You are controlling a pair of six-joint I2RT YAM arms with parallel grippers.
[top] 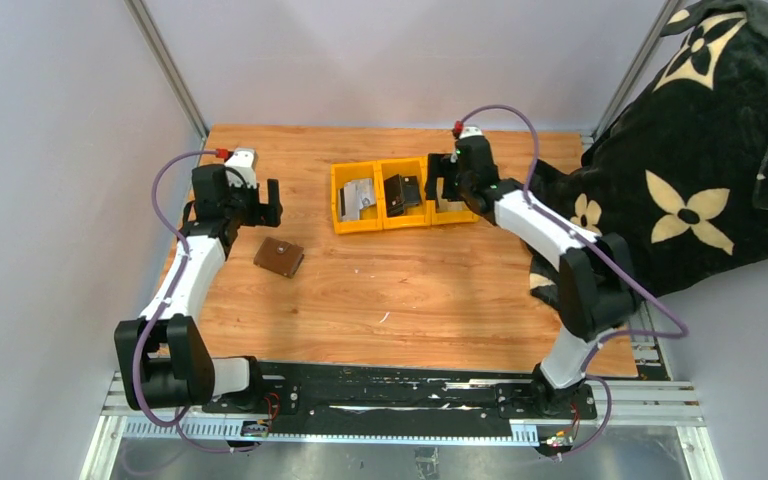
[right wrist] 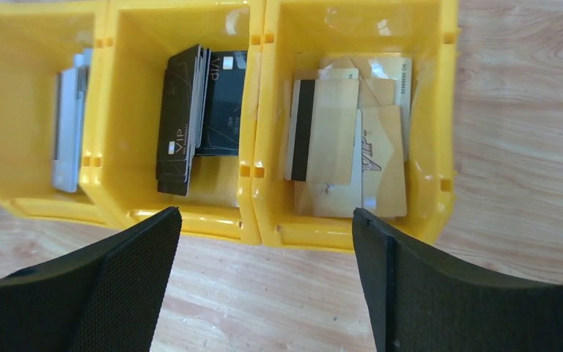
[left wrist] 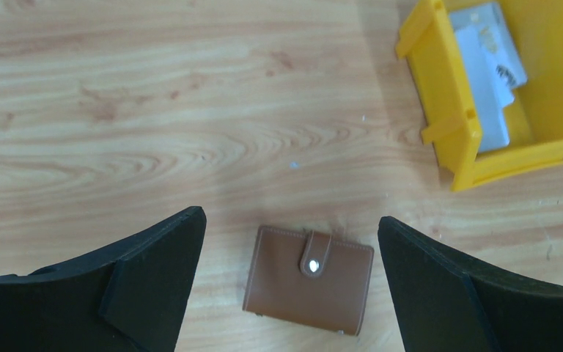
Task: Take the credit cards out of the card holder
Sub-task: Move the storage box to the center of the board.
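The card holder (top: 279, 257) (left wrist: 309, 280), a brown wallet, lies shut with its snap tab fastened on the wooden table, left of centre. My left gripper (top: 257, 205) (left wrist: 291, 220) hovers above and just behind it, open and empty. Credit cards lie in a yellow three-compartment bin (top: 355, 224) (right wrist: 249, 229): silvery ones (right wrist: 70, 132) (left wrist: 487, 73) on the left, black ones (right wrist: 190, 110) in the middle, tan ones (right wrist: 352, 139) on the right. My right gripper (top: 443, 182) (right wrist: 266, 213) hangs open and empty over the bin's right end. No card shows in the card holder.
A black blanket with a tan flower pattern (top: 700, 150) drapes over the table's right edge beside the right arm. Grey walls and metal posts (top: 165, 65) close in the back and sides.
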